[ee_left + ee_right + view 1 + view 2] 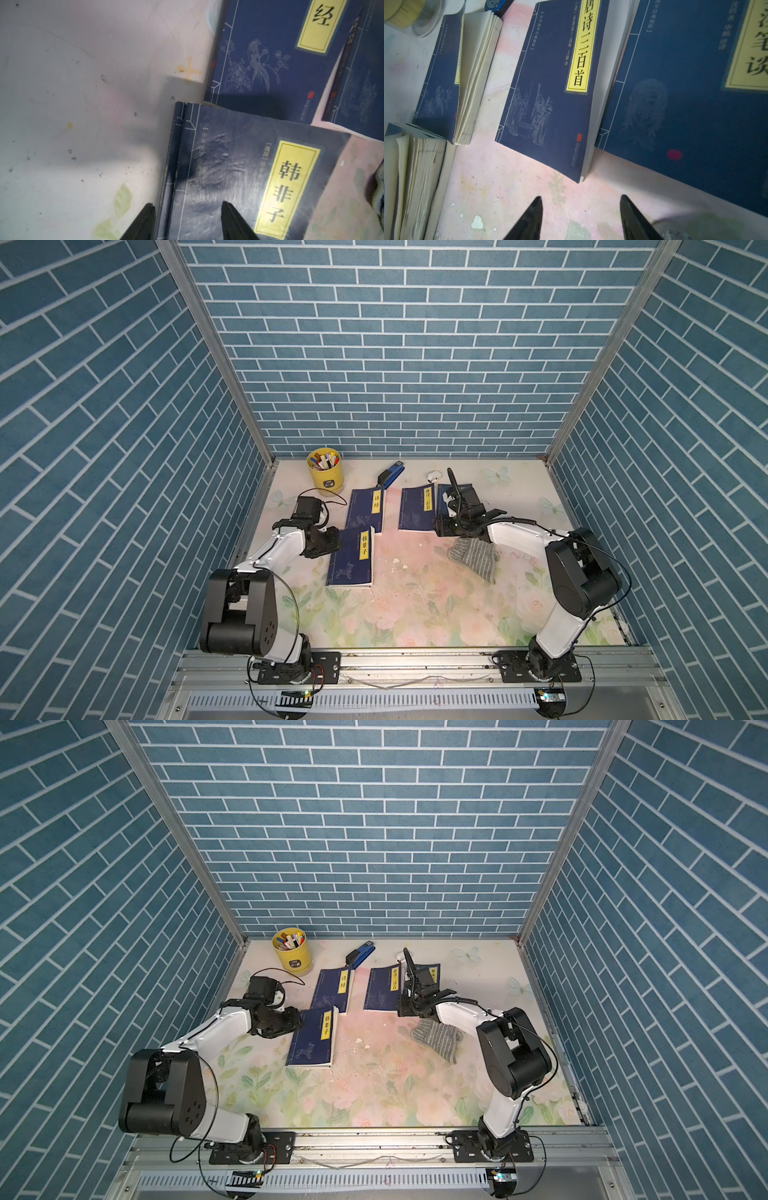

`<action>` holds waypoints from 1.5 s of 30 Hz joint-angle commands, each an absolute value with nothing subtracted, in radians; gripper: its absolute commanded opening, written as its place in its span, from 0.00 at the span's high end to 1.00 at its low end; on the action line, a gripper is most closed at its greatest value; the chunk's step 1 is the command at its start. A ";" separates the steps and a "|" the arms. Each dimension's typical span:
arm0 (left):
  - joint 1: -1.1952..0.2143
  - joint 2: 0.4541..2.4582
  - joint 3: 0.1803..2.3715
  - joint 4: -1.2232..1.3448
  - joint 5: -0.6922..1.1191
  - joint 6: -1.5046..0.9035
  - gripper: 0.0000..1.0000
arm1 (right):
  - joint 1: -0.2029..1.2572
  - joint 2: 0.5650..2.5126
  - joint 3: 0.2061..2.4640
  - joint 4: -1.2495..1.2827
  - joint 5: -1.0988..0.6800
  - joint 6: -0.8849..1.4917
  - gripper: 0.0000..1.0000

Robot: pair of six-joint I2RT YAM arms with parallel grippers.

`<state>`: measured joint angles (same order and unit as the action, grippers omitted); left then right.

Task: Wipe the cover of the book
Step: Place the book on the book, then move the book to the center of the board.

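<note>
Right of the Han Feizi paperback (351, 560), the striped cloth (473, 558) looks limp, best pinched at a fold; left gripper (189, 204) and right gripper (581, 196) gape empty.

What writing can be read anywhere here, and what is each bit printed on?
"韩非子": yellow label on the nearest book.
"诗经": label on the book behind it.
"唐诗三百首", plus "中华国学经典精粹" near the spine: the third book.
"笔谈", with the top cut off: the fourth book, farthest right.
Too small to read: the publisher marks and the pen cup tag.
</note>
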<state>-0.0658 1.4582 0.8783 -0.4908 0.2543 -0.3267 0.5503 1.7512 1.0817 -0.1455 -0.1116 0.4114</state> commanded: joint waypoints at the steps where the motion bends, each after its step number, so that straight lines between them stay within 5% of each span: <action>1: -0.078 1.410 0.879 -0.420 0.216 -0.371 0.44 | 0.546 1.746 1.101 -0.175 -0.103 0.377 0.40; 9: -0.185 1.412 0.957 -0.166 0.186 -0.499 0.35 | 0.545 1.754 1.192 -0.293 -0.031 0.354 0.40; 18: -0.347 1.630 1.084 -0.081 0.196 -0.457 0.35 | 0.449 1.812 1.336 -0.429 0.046 0.299 0.40; 26: -0.427 1.670 1.061 0.002 0.235 -0.470 0.35 | 0.323 2.110 1.788 -0.618 -0.052 0.215 0.40; 38: -0.438 1.575 0.929 0.086 0.255 -0.456 0.19 | 0.273 2.553 2.390 -0.866 -0.264 0.137 0.40; 45: -0.440 1.578 0.922 0.089 0.270 -0.441 0.19 | 0.273 2.651 2.509 -0.895 -0.281 0.148 0.39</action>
